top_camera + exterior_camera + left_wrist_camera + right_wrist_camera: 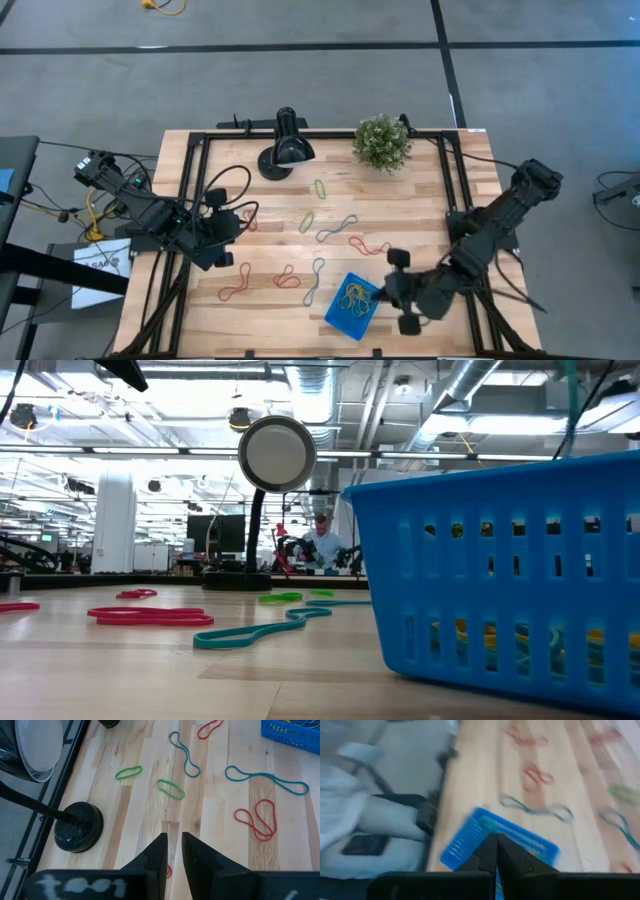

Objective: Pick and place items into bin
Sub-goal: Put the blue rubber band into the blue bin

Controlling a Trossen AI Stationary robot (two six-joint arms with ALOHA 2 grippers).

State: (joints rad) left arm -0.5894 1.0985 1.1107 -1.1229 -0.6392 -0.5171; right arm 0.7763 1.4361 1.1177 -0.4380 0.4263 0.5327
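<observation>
Right hand [385, 291] pressed together beside the slotted blue plastic bin [351, 306] – yellow loops inside. Left hand [173, 851] slightly parted, empty, over pale wood-grain surface [270, 215]. Limp, twisted rubber bands [336, 229] – red, green, teal – scattered mid-surface.

Bin [500, 570] cut off at right edge in low view; contents barely discernible.

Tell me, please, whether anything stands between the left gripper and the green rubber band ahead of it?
Nothing visible does: bare wooden table lies between the left gripper and the small green rubber-band loop; the black round lamp base sits off to one side.
</observation>
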